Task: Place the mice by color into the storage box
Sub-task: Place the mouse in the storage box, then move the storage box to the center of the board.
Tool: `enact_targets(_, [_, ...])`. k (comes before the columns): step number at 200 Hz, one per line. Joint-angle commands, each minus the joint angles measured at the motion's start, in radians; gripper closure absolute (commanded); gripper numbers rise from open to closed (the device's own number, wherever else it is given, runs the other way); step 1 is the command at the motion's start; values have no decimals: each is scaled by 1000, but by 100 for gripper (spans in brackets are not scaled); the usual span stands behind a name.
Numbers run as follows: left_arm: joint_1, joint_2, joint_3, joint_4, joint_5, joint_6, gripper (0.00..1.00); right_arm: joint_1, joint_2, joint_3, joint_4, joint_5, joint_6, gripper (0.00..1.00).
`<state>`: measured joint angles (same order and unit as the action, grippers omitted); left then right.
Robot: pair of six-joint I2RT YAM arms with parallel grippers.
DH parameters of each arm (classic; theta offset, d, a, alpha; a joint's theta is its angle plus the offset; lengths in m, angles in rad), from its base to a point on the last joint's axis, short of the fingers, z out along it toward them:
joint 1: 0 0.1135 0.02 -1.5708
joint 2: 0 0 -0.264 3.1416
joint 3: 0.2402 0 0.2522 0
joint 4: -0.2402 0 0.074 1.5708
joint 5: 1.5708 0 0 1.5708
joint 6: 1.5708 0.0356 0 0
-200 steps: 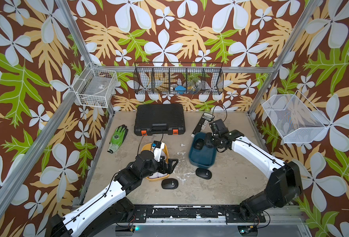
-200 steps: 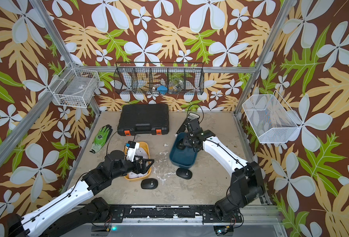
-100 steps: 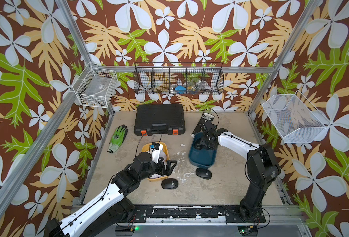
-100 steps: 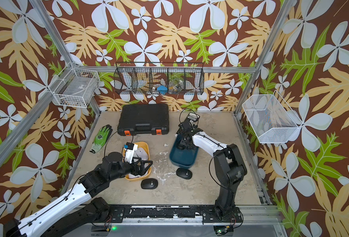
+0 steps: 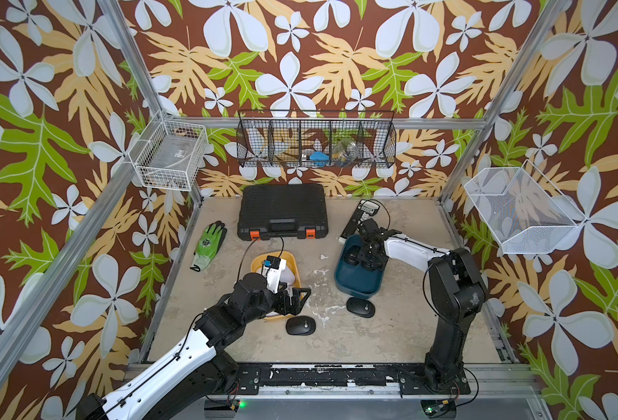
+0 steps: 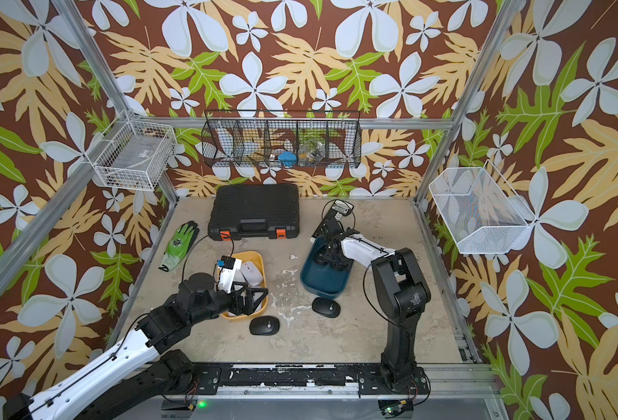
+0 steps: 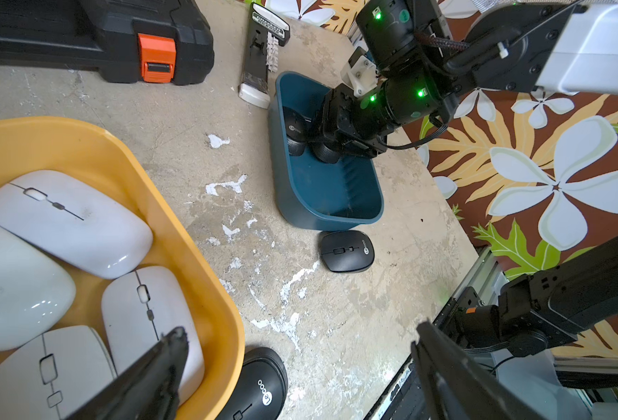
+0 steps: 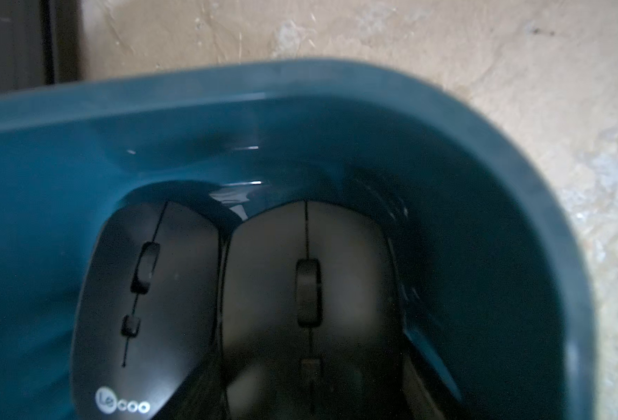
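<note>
- Holds left fingers [image 7: 155, 378] wide open, empty, at yellow bin [image 7: 205, 254] of four white mice [image 7: 71, 222].
- Grips black mouse [image 8: 311, 291] in right fingers [image 5: 370, 251], inside blue bin [image 8: 482, 182] beside second mouse [image 8: 147, 291].
- Leaves two black mice [image 5: 300, 326] on counter [image 5: 391, 327].

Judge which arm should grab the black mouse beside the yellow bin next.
Probably left: its open end effector hovers beside that black mouse; the right end effector holds another in the blue bin.

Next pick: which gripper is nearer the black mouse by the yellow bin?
Left. Left gripper hangs over the yellow bin beside that mouse; right gripper is in the blue bin.
</note>
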<state>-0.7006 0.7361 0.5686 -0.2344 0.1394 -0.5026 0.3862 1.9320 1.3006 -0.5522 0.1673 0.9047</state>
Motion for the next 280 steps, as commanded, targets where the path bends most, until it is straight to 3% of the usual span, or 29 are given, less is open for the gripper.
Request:
enact_targets(1, [3, 1, -2, 5, -1, -1, 0, -2, 7, 2, 9, -5, -8, 49])
enact_targets(52, [3, 11, 1, 9, 6, -9, 0, -3, -19, 17, 0, -15, -9, 27])
enact_targets(88, [3, 16, -4, 18, 11, -19, 0, -2, -65, 3, 3, -33, -7, 22])
enact_targets(136, [3, 23, -6, 28, 16, -30, 0, 9, -170, 0, 8, -61, -30, 24])
enact_targets(162, [3, 25, -6, 27, 17, -32, 0, 34, -290, -29, 43, -118, -97, 29])
enact_targets(189, [3, 18, -4, 22, 16, -31, 0, 86, -447, -108, 45, -209, -264, 31])
enact_targets(219, [3, 13, -2, 15, 10, -33, 0, 169, -639, -286, -16, -279, -406, 34])
enact_targets(251, [3, 27, -3, 17, 3, -36, 0, 278, -827, -541, 66, -303, -317, 70])
enact_targets(280, [3, 42, -4, 25, 0, -46, 0, 283, -911, -699, 204, -276, -232, 77])
